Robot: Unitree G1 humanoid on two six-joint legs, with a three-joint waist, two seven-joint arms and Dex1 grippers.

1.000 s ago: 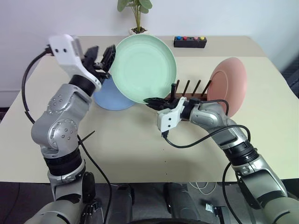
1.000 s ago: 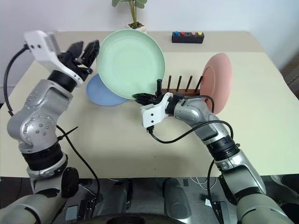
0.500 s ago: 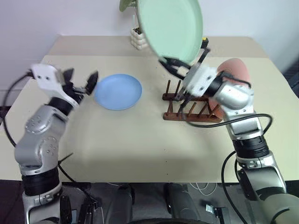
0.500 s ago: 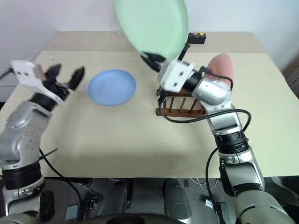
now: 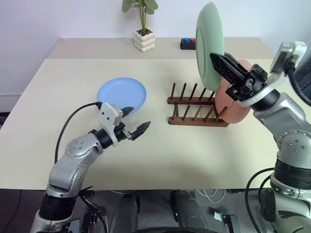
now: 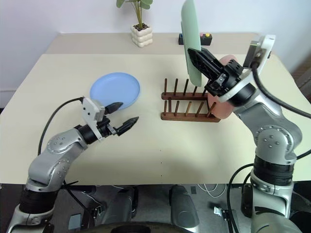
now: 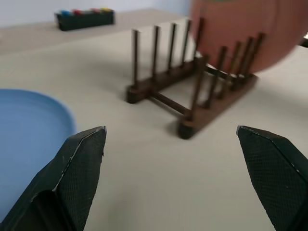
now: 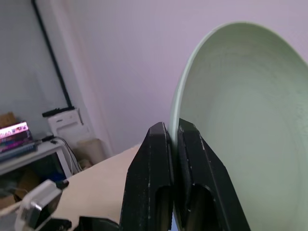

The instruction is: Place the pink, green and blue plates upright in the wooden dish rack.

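Now lifted edge-on above the wooden dish rack in clamped right fingers, green plate ready for slotting; left fingers dropped, spread apart, near the blue plate.

— What do we have at the far edge of the beige table?
— A potted plant in a white pot, and a black button box to its right.
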